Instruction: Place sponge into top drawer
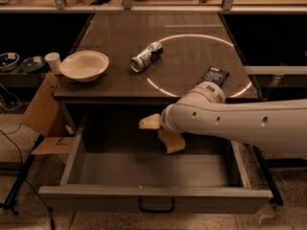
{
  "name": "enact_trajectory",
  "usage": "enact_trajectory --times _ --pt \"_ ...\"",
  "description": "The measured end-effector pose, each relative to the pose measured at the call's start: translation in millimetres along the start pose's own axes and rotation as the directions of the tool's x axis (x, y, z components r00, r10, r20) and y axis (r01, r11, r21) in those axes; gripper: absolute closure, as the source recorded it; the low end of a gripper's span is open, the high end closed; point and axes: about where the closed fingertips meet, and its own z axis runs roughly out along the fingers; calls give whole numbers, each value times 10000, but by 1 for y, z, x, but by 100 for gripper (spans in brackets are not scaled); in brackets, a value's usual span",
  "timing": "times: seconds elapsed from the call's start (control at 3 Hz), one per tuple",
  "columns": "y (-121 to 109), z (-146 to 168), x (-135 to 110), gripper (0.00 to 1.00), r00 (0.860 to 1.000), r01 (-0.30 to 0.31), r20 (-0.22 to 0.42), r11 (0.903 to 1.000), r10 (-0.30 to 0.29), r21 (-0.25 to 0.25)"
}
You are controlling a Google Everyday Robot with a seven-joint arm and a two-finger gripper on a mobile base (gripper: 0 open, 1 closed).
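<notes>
The top drawer (153,195) is pulled wide open below the table, with a grey inside and a black bar handle (156,206) on its front. My gripper (154,126) reaches in from the right and hangs over the back middle of the drawer. One cream finger (148,122) points left with nothing on it. The other finger is tilted just below the gripper, above the drawer floor. The gripper looks open.
On the table top stand a white bowl (84,65) at the left, a can on its side (146,57) in the middle and a dark packet (216,74) at the right. A cardboard flap (41,104) leans by the drawer's left side.
</notes>
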Motion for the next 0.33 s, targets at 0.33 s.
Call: enact_trajectory --times 0.33 --pt "0 0 0 0 10000 0 0 10000 0 0"
